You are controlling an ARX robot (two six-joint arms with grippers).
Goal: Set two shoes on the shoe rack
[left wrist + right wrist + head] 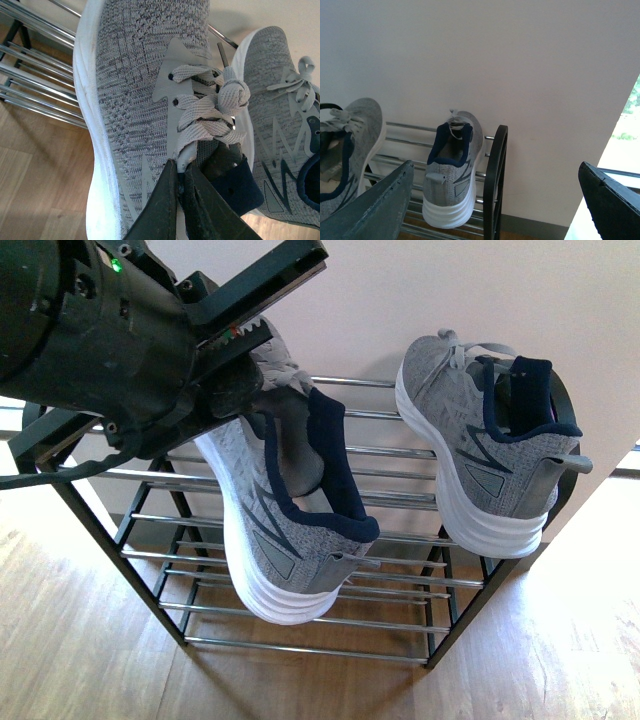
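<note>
The step in hand, as I judge it, is setting the grey sneaker [270,530] on the shoe rack [300,645]. The left pincer [245,345] is clenched on its upper just beside the laces [205,112]; the shoe hangs steeply tilted, heel low, over the rack's left half; whether its sole touches a rod I cannot tell. Best to level it first, sole across the chrome rods, clear of the second sneaker [480,450], then let go. That one stands on the top tier at the right; the right pincer [496,167] is released, empty, well apart from it.
</note>
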